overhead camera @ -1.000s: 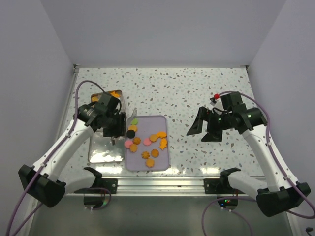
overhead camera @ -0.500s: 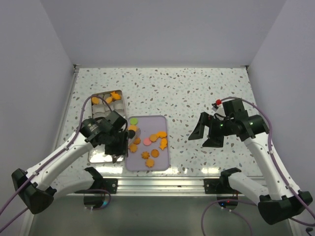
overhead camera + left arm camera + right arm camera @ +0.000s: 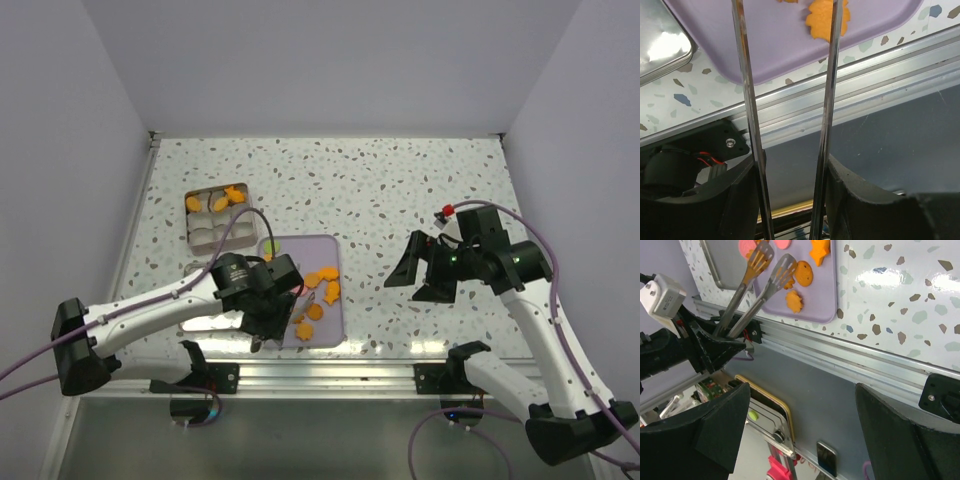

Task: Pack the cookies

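Note:
Orange cookies (image 3: 322, 278) lie on a purple tray (image 3: 335, 330), with one green piece (image 3: 270, 244) at its far left corner. More orange cookies (image 3: 232, 196) sit in a compartment box (image 3: 200, 236) at the back left. My left gripper (image 3: 268, 318) is at the tray's near left corner, shut on metal tongs (image 3: 303, 297) whose tips reach over the tray. In the left wrist view the tong arms (image 3: 829, 100) run up past an orange flower cookie (image 3: 820, 19). The right wrist view shows the tong tips (image 3: 771, 260) beside pink (image 3: 746, 246) and orange cookies (image 3: 803, 271). My right gripper (image 3: 418, 270) hangs open and empty, right of the tray.
A shiny flat tin lid (image 3: 205, 318) lies left of the tray, partly under my left arm; its corner shows in the left wrist view (image 3: 662, 42). A metal rail (image 3: 330, 372) runs along the table's near edge.
My left arm has swung from the box and lid area down and right to the tray's near left corner, carrying the tongs. My right gripper has shifted slightly nearer.

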Controlling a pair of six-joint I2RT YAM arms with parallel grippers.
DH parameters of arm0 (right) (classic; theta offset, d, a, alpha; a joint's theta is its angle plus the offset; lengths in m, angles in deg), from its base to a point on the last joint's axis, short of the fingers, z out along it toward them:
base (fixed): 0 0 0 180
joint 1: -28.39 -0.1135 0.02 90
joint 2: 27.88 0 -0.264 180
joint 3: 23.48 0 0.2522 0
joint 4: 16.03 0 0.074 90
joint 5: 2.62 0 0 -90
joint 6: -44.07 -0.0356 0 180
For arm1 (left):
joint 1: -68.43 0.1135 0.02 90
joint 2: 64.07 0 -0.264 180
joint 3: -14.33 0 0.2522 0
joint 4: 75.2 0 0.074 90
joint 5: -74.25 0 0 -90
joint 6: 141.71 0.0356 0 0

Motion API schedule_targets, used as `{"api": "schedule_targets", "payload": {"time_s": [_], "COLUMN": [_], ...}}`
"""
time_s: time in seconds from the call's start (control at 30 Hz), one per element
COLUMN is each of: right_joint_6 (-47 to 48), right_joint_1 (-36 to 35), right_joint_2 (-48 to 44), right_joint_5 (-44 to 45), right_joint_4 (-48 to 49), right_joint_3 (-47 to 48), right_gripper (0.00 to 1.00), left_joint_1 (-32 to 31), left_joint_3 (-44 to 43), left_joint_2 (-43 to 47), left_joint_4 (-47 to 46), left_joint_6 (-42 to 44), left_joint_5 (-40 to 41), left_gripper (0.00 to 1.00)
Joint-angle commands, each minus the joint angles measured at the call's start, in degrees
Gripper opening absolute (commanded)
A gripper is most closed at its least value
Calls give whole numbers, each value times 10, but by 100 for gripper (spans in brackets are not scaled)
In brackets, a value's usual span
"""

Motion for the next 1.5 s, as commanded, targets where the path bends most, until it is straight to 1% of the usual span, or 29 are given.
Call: {"api": "schedule_targets", "payload": {"time_s": [0.0, 0.17, 0.4, 0.63, 0.93, 1.03, 1.07, 1.17, 1.27, 1.4, 1.47], "right_joint_6": [-2, 3, 3, 5, 12, 16, 16, 17, 20, 24, 25], "right_joint_1": [-2, -2, -1, -2, -2, -2, -2, -2, -3, -1, -2], "right_joint_2": [-7, -12, -13, -6, 2, 6, 7, 12, 18, 23, 26], "right_joint_5": [1, 2, -1, -1, 2, 3, 3, 2, 0, 1, 0], "right_joint_4": [-6, -17, -15, -10, -12, -11, -11, -9, -4, -3, -3], "right_joint_3": [4, 1, -3, -1, 2, 2, 2, 0, -1, 1, 1], "right_gripper": [89, 89, 89, 89, 89, 89, 89, 89, 89, 89, 89], "left_joint_1": [-24, -33, -33, -33, -33, -33, -32, -32, -33, -30, -12], "left_joint_3": [-39, -57, -112, -129, -120, -117, -117, -120, -121, -140, -156], "left_joint_2": [-20, -46, -82, -132, -154, -161, -163, -168, -168, -162, -151], "left_joint_4": [-29, -37, 2, 6, 0, -9, -9, -15, -16, 7, 23], "left_joint_6": [-28, -30, -29, -6, 4, 6, 7, 9, 11, 7, 6], "left_joint_5": [33, 54, 108, 113, 117, 113, 113, 113, 114, 129, 142], "left_gripper": [52, 53, 53, 53, 53, 49, 44, 40, 38, 38, 38]}}
